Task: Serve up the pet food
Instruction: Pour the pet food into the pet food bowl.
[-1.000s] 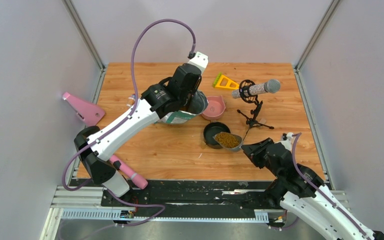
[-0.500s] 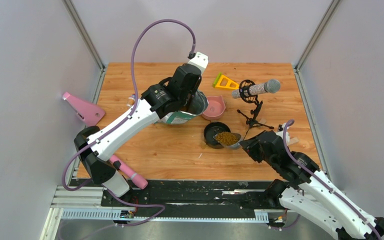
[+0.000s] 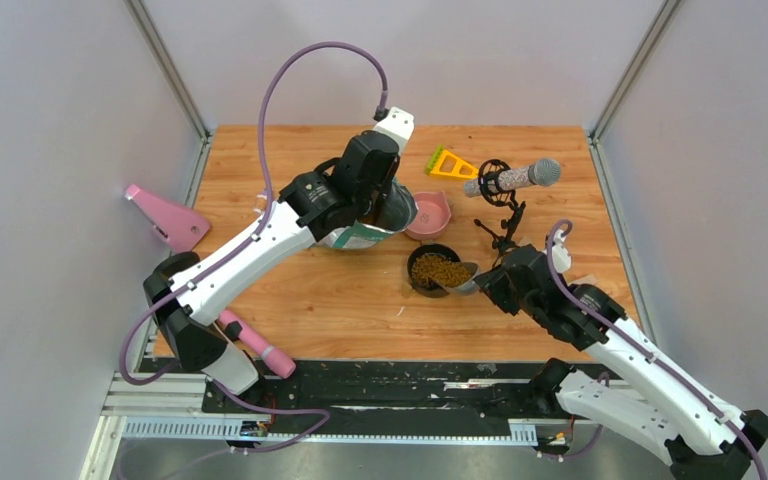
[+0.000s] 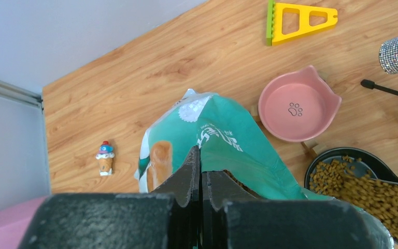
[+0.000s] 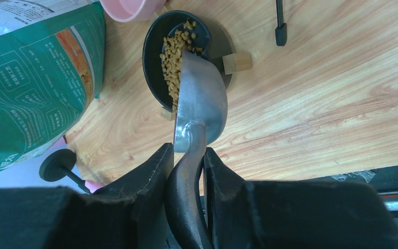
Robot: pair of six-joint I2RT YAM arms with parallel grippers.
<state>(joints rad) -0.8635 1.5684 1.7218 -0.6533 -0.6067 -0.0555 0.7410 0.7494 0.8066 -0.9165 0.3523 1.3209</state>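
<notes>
The pet food point(image 3: 438, 270) is brown kibble sliding from the tilted grey scoop point(image 5: 202, 98) into the black bowl point(image 5: 153, 57); it also shows in the right wrist view point(image 5: 175, 57) and the left wrist view point(image 4: 342, 179). My right gripper point(image 5: 188, 155) is shut on the scoop's handle, just right of the bowl point(image 3: 422, 262). My left gripper point(image 4: 201, 155) is shut on the top edge of the teal-green and white bag point(image 4: 228, 145), which stands upright left of the bowls point(image 3: 360, 235). More kibble shows inside the bag's mouth.
An empty pink bowl point(image 3: 428, 213) sits behind the black one. A microphone on a tripod point(image 3: 512, 180) stands right of the bowls. A yellow triangle point(image 3: 450, 163) lies at the back. A small ice-cream toy point(image 4: 104, 156) sits left of the bag, and pink objects point(image 3: 168, 218) lie at the left edge.
My right gripper moved slightly forward at the black bowl and tipped the scoop. The kibble went from the scoop into the bowl. The left arm barely moved.
</notes>
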